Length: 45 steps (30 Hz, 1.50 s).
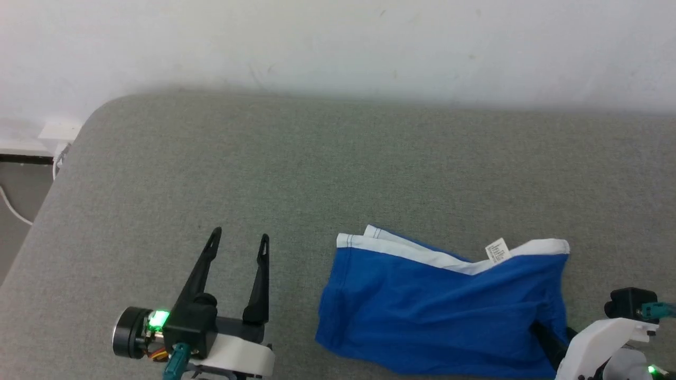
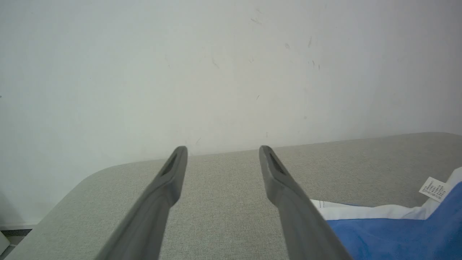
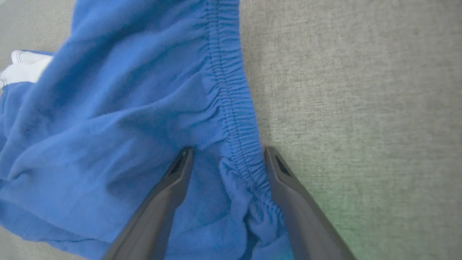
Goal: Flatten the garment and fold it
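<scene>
The garment [image 1: 438, 311], royal-blue shorts with a white waistband and a small white label [image 1: 497, 250], lies rumpled on the grey cushion at right of centre. My left gripper [image 1: 240, 236] rests open to its left, well apart from the cloth, with nothing between the fingers. In the left wrist view the left gripper [image 2: 222, 150] points at the wall, with the garment [image 2: 397, 231] at lower right. My right gripper [image 3: 227, 151] stands open at the garment's right edge. Its fingers straddle the gathered blue hem [image 3: 234, 119] and have not closed on it. In the head view a dark finger [image 1: 546, 340] shows at that edge.
The grey upholstered surface [image 1: 317, 169] runs back to a white wall [image 1: 338, 42]. Its rounded left edge drops to the floor, where a white cable [image 1: 10, 208] and a white box [image 1: 59, 130] lie. Open cushion stretches behind the garment and left of it.
</scene>
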### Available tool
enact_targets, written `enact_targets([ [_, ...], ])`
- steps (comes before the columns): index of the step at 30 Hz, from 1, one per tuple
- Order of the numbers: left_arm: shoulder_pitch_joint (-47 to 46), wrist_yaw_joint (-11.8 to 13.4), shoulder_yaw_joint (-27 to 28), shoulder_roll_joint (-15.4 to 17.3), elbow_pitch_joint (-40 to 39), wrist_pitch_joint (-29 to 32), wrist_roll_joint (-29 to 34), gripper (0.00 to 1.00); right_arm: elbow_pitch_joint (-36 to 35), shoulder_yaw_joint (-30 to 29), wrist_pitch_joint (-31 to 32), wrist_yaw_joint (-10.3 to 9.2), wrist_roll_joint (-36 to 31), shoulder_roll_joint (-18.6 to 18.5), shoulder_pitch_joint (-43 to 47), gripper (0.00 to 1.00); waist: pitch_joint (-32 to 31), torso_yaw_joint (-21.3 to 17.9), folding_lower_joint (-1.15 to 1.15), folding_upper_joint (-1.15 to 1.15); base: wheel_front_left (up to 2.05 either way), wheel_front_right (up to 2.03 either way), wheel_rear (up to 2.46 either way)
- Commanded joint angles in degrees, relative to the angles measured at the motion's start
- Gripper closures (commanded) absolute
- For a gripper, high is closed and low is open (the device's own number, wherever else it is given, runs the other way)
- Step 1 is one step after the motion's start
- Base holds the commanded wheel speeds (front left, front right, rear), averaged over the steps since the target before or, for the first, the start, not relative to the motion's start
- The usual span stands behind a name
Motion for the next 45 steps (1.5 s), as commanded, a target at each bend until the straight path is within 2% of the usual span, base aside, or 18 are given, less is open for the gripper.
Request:
enact_targets([
  [1, 0.31, -0.51, 0.61, -0.41, 0.1, -0.27, 0.42, 0.0, 0.96, 0.53, -0.23, -0.04, -0.42, 0.39, -0.63, 0.0, 0.7, 0.69, 0.0, 0.0, 0.0, 0.0, 0.0],
  [7, 0.2, -2.92, 3.06, -2.46, 0.47, -0.27, 1.26, 0.0, 6.03, 2.33, -2.1, -0.04, -0.39, 1.46, -1.22, 0.0, 1.77, 1.28, 0.0, 0.0, 0.0, 0.0, 0.0],
  [8, 0.25, -3.29, 3.43, -2.73, 0.57, -0.27, 1.33, 0.0, 6.6, 2.7, -2.37, -0.04, -0.14, 1.57, -1.37, 0.54, 1.97, 1.27, 0.0, 0.0, 0.0, 0.0, 0.0],
  [9, 0.28, -3.65, 3.81, -3.03, 0.71, -0.27, 1.36, 0.0, 7.08, 3.15, -2.64, -0.04, 0.16, 1.66, -1.53, 1.0, 2.12, 1.26, 0.0, 0.0, 0.0, 0.0, 0.0],
  [16, 0.5, -5.63, 6.18, -4.48, 1.67, -0.27, 2.04, 0.0, 7.59, 2.76, -5.96, -0.04, 0.66, 0.65, -2.64, 1.0, 2.04, 0.63, 0.0, 0.0, 0.0, 0.0, 0.0],
  [27, 1.07, -8.22, 7.91, -6.06, 3.44, -0.27, 2.63, 0.0, 6.08, -8.54, -8.42, -0.04, -1.32, -4.95, -4.6, 1.0, 0.49, -0.53, 0.0, 0.0, 0.0, 0.0, 0.0],
  [31, 1.37, -8.82, 8.29, -6.46, 3.9, -0.27, 2.81, 0.0, 5.55, -11.14, -8.21, -0.04, -2.08, -5.6, -4.75, 1.0, 0.07, -0.68, 0.0, 0.0, 0.0, 0.0, 0.0],
  [39, 2.15, -9.61, 9.13, -6.92, 4.7, -0.27, 3.02, 0.0, 0.05, -9.0, -5.94, -0.04, 1.01, -4.03, -3.54, 1.0, -1.31, -1.01, 0.0, 0.0, 0.0, 0.0, 0.0],
  [45, 2.82, -10.11, 9.27, -7.24, 5.36, -0.27, 3.17, 0.0, -8.54, -4.69, -2.91, -0.04, 4.2, -2.3, -1.93, 1.0, -2.83, -0.87, 0.0, 0.0, 0.0, 0.0, 0.0],
])
